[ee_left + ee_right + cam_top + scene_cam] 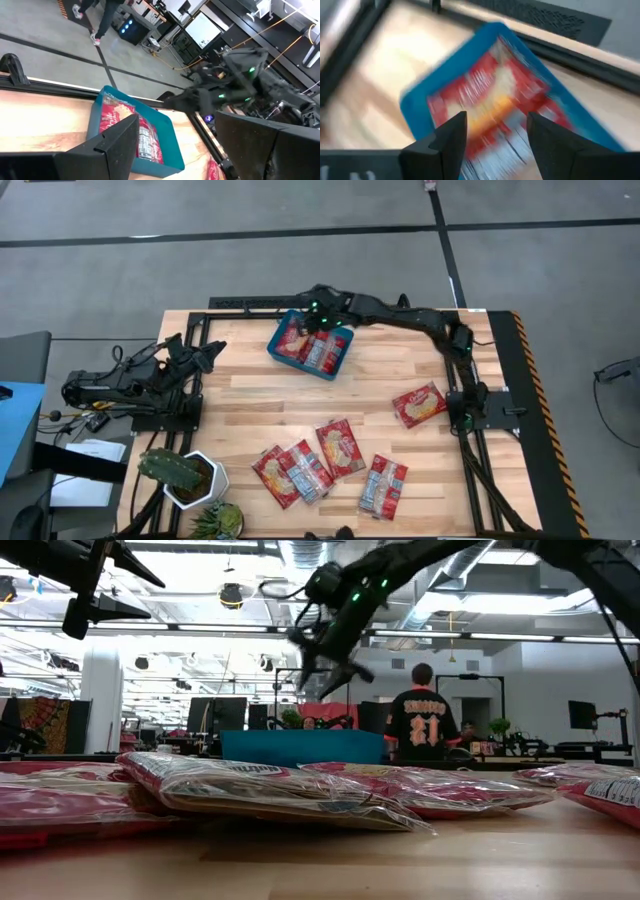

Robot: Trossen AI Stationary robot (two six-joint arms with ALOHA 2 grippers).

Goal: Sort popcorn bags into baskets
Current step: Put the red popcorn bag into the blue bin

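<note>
Wood table (250, 395): pale planks under everything you work on, seen from above with a black frame round it.
Left gripper (212, 352): your waiting arm sits folded at the left edge; its fingers (107, 145) stand apart with nothing between them, and the bin lies well off to its right.
Cactus (165, 470): in a white pot at the near left corner, below your left arm and far from the right gripper.
Near bags (300, 470): three packets overlap in a loose fan near the front edge, well clear of both grippers; in the low view they fill the foreground (270, 790).
Bin (311, 345): teal, rounded corners, turned at a slant at the far side of the table, right beneath your right gripper; red packets already lie inside it (490, 105).
Right gripper (322, 320): reached across from the right side and hanging over the bin's far edge, above the rim and not touching it in the low view (325, 650). Its fingers (447, 142) are spread, empty, with the bin's contents showing in the gap.
Fourth bag (384, 485): lies alone near the front, right of the fan, far from your right gripper.
Fifth bag (419, 404): lies alone on the right side, beside the right arm's base, well short of the bin.
Person (415, 725): stands in the room behind the table, back turned, in a dark top with red print.
</note>
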